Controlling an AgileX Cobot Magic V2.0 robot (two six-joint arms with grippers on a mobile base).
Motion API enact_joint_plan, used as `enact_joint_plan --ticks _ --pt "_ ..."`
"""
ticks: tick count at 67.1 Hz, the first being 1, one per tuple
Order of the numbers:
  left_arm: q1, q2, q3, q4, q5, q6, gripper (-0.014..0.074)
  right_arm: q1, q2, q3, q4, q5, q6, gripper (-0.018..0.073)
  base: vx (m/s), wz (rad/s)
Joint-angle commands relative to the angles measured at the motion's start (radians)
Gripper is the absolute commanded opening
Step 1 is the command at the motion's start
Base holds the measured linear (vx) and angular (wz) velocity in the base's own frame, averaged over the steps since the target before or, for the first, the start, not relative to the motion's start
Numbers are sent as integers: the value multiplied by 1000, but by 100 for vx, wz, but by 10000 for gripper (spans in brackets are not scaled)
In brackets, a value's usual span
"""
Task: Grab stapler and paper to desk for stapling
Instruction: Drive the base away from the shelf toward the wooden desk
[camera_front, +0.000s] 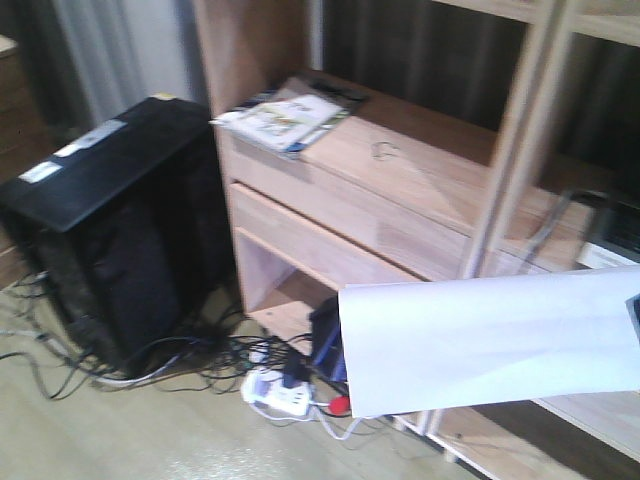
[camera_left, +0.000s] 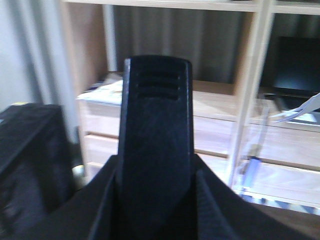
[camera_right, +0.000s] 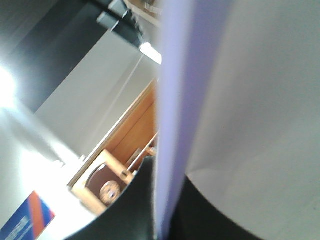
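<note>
Left gripper (camera_left: 157, 210): clamped on both sides of the stapler (camera_left: 157, 130), which stands upright between its jaws, black, with three grooves near the far end. Beyond it, a wooden shelf unit (camera_left: 250, 125); to the gripper's left, a black computer tower (camera_left: 25, 165).

Right gripper (camera_right: 162, 220): clamped on one edge of the paper (camera_right: 250, 100), seen edge-on. The sheet extends leftward from the gripper, in the air before the shelf unit. Below it, floor cables (camera_front: 150, 360) and a power strip (camera_front: 275, 390). Booklets (camera_front: 285, 115) lie on the shelf.

Left gripper (camera_left: 156, 175) shows two matte black plastic fingers (camera_left: 217, 212) that widen toward the wrist, faint ribbing on their inner faces; right gripper (camera_right: 167, 202) has the same smooth black fingers (camera_right: 129, 206) with rounded outer edges, blurred close to the camera.
</note>
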Motion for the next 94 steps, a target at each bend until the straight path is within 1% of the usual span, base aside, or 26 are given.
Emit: enact_joint_plan --ticks 1,33,75,94 --pt "-3 17 -26 1 -115 -2 -6 0 5 25 17 -54 -6 -6 4 50" --pt "-3 17 -26 1 -115 -2 -6 0 5 25 17 -54 -6 -6 5 49" --pt "-3 17 -26 1 -115 -2 -6 0 5 25 17 -54 -6 -6 8 70" --pt "-3 17 -26 1 -115 -2 -6 0 5 25 17 -54 -6 -6 9 53"
